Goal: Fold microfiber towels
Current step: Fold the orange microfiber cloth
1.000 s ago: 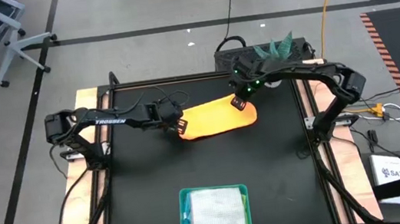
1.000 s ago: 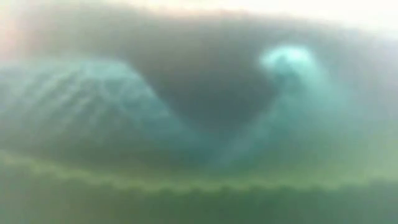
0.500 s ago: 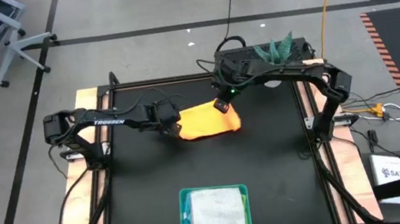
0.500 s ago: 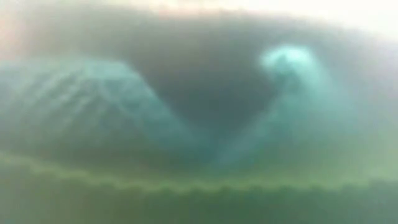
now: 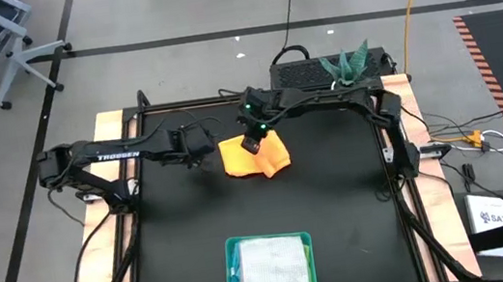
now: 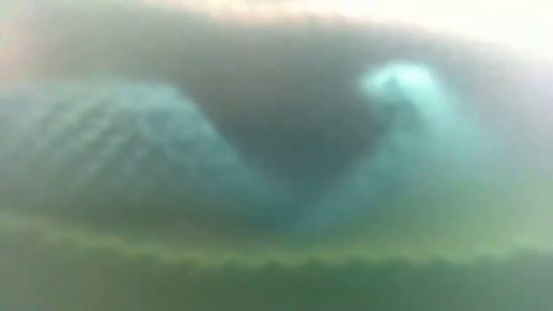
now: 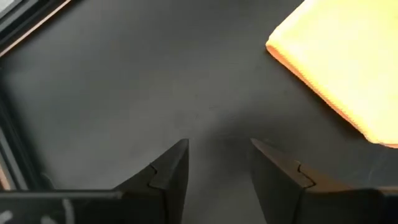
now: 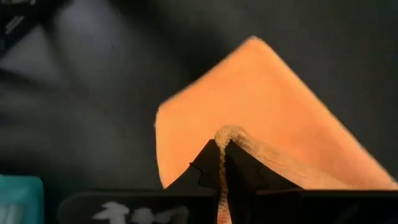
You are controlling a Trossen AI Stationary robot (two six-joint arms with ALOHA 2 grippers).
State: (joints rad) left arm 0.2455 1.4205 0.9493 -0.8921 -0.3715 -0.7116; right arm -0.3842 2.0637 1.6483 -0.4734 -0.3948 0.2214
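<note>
One fold is under way: we see the right pincer (image 5: pixel 252 146) clenched on an edge of the yellow-orange towel (image 5: pixel 252 156) mid-worktop (image 5: pixel 338 207), left pincer (image 5: pixel 202 150) released beside it. Next, we judge, lay the edge down squarely.

The left arm reaches in low from the left side, its gripper (image 7: pixel 217 165) with fingers (image 7: pixel 165 174) parted and nothing between them. The right arm stretches from the right side far across toward the middle, its gripper (image 8: pixel 222 163) tilted downward with fingers (image 8: pixel 205 168) pressed together, pinching an edge of the orange towel (image 5: pixel 252 156).
</note>
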